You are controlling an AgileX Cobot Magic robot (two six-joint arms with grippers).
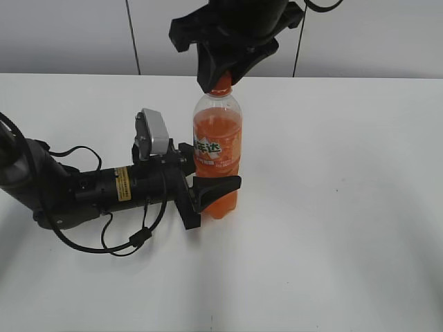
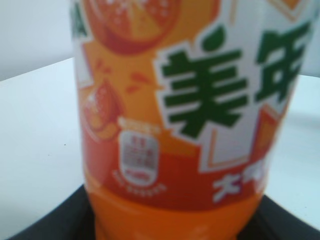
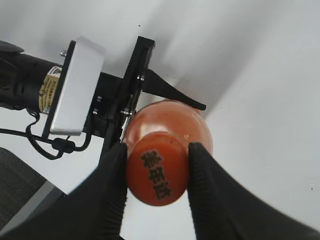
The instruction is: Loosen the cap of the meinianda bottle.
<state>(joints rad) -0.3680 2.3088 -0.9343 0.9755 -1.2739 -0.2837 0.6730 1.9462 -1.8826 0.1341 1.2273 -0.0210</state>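
**Both hands on the upright orange bottle**

Nearest the exterior camera lies the left arm [image 1: 83, 190], a dark tube with a yellow sticker and loose black cables, low along the white worktop [image 1: 346, 228]. Its left hand [image 1: 208, 190] pinches the lower body of the meinianda bottle [image 1: 217, 155], black fingers [image 1: 216, 185] pressed against the clear plastic below the label. A pale boxy camera [image 1: 152, 135] sits atop that wrist. The bottle stands upright near the worktop's middle, smooth and rounded, full of orange drink, its glossy label bearing characters; the left wrist view shows that label blurred and cropped. Above, the right hand [image 3: 157, 172] has its two matte black fingers [image 3: 112, 180] set against opposite sides of the round orange cap [image 3: 157, 175], dark characters printed on its top. Its ribbed side is hidden. Behind stands a pale panelled wall [image 1: 69, 34].
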